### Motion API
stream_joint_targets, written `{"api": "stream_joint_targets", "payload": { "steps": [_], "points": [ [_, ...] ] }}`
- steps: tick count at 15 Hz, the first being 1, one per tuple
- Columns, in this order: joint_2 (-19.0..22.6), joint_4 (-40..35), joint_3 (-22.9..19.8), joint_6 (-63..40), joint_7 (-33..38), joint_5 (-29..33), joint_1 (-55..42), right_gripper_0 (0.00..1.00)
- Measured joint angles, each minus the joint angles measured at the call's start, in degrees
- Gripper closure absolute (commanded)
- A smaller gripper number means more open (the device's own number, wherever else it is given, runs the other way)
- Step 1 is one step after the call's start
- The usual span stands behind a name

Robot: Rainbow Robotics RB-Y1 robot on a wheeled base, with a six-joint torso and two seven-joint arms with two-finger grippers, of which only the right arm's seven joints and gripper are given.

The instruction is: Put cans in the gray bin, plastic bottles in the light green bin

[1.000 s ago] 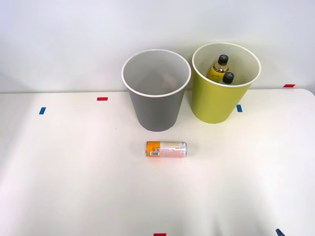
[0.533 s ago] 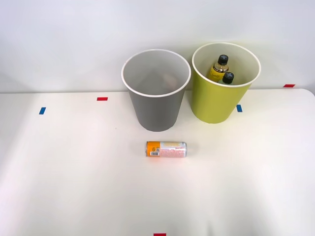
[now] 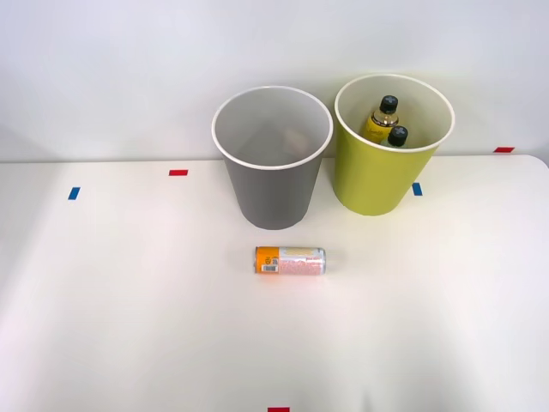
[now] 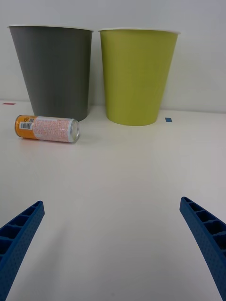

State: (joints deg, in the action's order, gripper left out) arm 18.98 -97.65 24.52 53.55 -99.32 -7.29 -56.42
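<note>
The blue ribbed fingers (image 4: pixel 19 235) of the right gripper (image 4: pixel 113 244) stand spread wide with nothing between them, low over the white table (image 3: pixel 129 300) and facing the two bins. The orange and pale pink can (image 3: pixel 290 260) lies on its side well ahead of them (toward the left finger's side, silver end facing inward), just in front of the gray bin (image 3: pixel 273 184). The light green bin (image 3: pixel 382 176) stands beside the gray one, holding both black-capped plastic bottles (image 3: pixel 384 120).
</note>
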Motion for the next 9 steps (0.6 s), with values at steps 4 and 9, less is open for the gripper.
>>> {"api": "stream_joint_targets", "payload": {
  "steps": [4, 9],
  "points": [
    [0.00, 0.00, 0.00, 0.00, 0.00, 0.00, 0.00, 0.00],
    [0.00, 0.00, 0.00, -0.01, 0.00, 0.00, 0.00, 0.00]
  ]
}}
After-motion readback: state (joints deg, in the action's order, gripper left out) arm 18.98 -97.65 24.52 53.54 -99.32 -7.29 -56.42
